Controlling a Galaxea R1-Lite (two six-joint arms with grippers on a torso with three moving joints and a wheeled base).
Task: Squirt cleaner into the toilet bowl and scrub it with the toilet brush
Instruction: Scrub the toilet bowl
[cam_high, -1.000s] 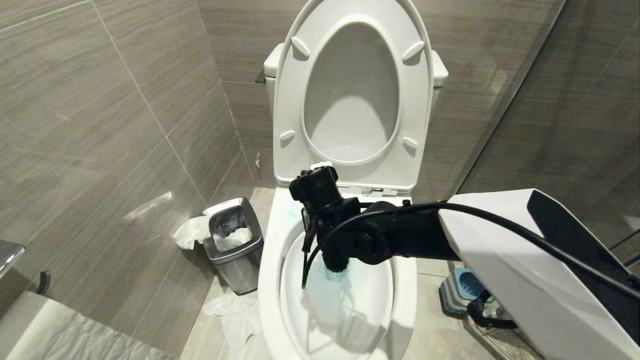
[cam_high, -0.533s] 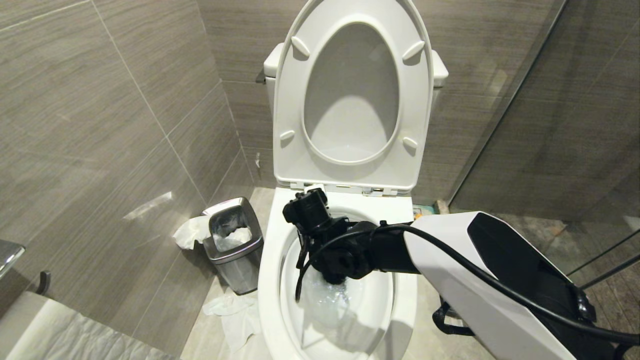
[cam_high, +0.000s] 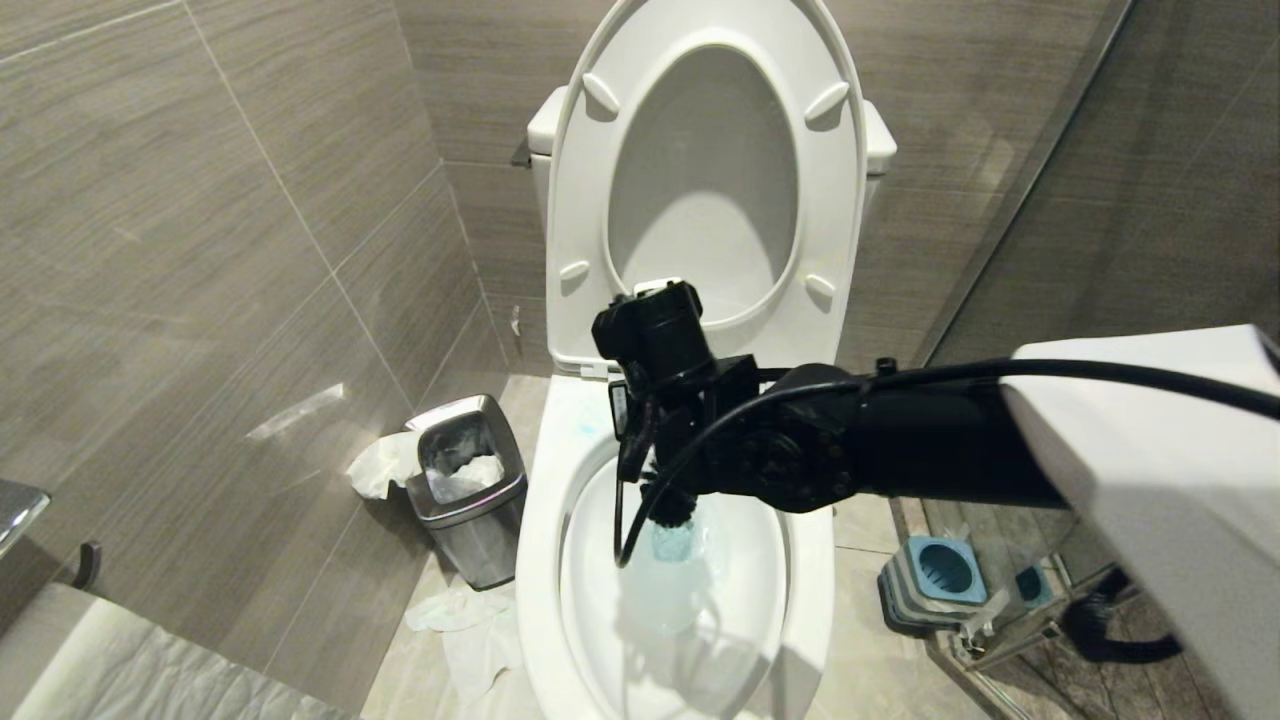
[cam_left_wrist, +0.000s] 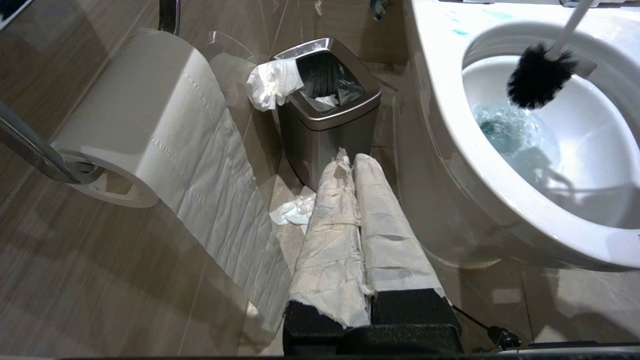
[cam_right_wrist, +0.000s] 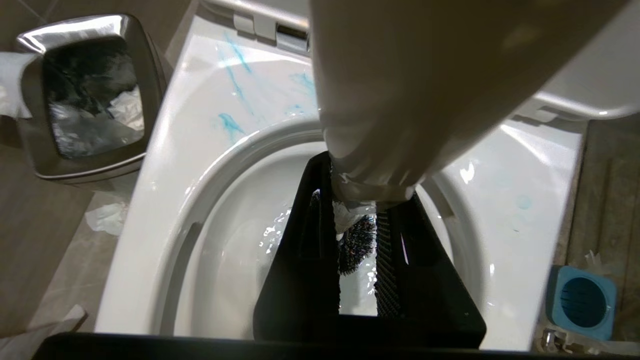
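Above the toilet bowl (cam_high: 540, 560), the right gripper (cam_right_wrist: 357, 235) reaches in from the bowl's right side, its jaws pinching the white handle of the toilet brush (cam_left_wrist: 537, 82). From the bowl's left side, the black bristle head is seen hanging inside the bowl opening, just above the water, with the handle slanting up toward the hinge end of the bowl. Cleaner (cam_right_wrist: 232, 122) shows as turquoise streaks on the broad rim at the hinge end, on the bin side, and as a pale blue tint in the water (cam_left_wrist: 510, 135) below the bristles. Seat and lid (cam_high: 700, 180) stand raised behind the bowl. Left of the bowl, the steel bin (cam_high: 465, 485) stands on the floor, with crumpled tissue (cam_high: 460, 620) lying beside it. Right of the bowl, the brush base (cam_high: 935, 580) sits on the floor. Left of the bowl, short of the bin, the left gripper (cam_left_wrist: 352, 165) is parked low, its paper-wrapped jaws pressed together with nothing between them.
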